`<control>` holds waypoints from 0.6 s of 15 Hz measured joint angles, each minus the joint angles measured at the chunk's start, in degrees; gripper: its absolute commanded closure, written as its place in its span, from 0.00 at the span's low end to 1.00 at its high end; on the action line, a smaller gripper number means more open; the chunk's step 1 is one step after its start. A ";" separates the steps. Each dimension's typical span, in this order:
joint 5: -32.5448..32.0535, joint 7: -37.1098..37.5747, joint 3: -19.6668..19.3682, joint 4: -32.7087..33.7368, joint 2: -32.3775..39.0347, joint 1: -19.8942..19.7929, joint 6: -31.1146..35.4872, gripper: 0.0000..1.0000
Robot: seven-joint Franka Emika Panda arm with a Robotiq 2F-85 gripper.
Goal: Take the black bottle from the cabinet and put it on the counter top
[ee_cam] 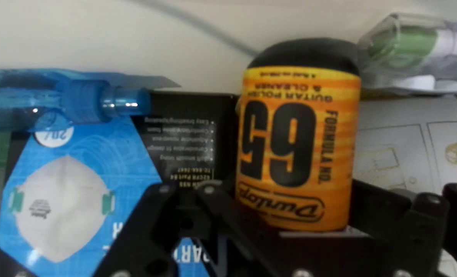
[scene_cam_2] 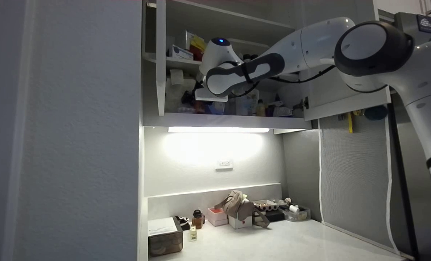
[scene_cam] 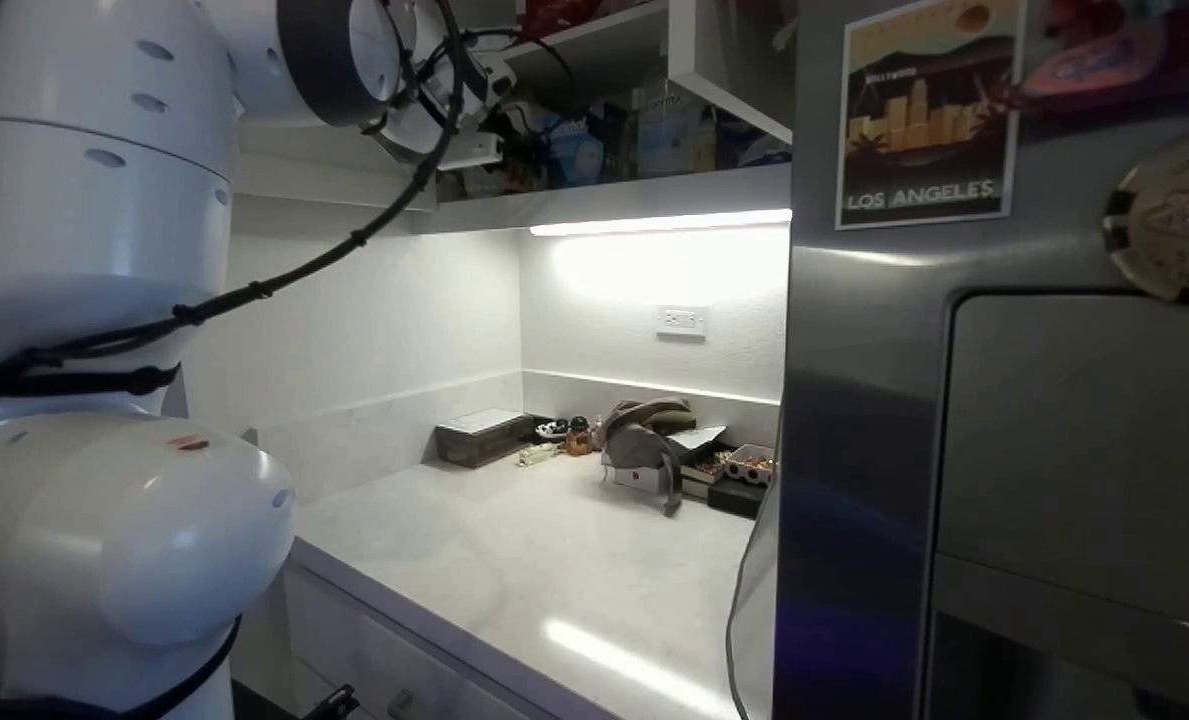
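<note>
The black bottle [ee_cam: 297, 138] has a wide orange label and fills the middle of the wrist view, its black base towards the top. My gripper [ee_cam: 294, 200] has a dark finger against each side, with no gap visible; it is still closing on the bottle. The bottle's cap end is hidden by the gripper. In both exterior views my gripper [scene_cam: 514, 130] [scene_cam_2: 190, 96] is at the lower shelf of the white cabinet [scene_cam: 594, 208] [scene_cam_2: 237, 121]; the bottle is hard to make out there. The glossy white counter top [scene_cam: 514, 570] [scene_cam_2: 273, 241] lies below.
Close around the bottle are a mask box [ee_cam: 63, 207], a blue bottle [ee_cam: 105, 102] and a clear pack [ee_cam: 412, 50]. An open cabinet door [scene_cam: 734, 60] and the metal fridge [scene_cam: 864, 400] flank it. A brown box [scene_cam_2: 166, 241], amber bottle [scene_cam_2: 197, 222] and cloth bag [scene_cam_2: 237, 204] stand on the counter.
</note>
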 measured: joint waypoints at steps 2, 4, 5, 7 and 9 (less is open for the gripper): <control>0.10 0.00 0.05 0.36 0.03 0.19 -0.63 0.88; 0.22 0.00 0.05 0.49 0.03 0.33 -0.76 0.93; 0.24 0.00 0.05 0.52 0.03 0.35 -0.77 0.92; 0.31 0.00 0.04 0.53 0.00 0.34 -0.79 0.92; 0.47 0.00 -0.04 0.52 -0.12 0.27 -0.80 0.92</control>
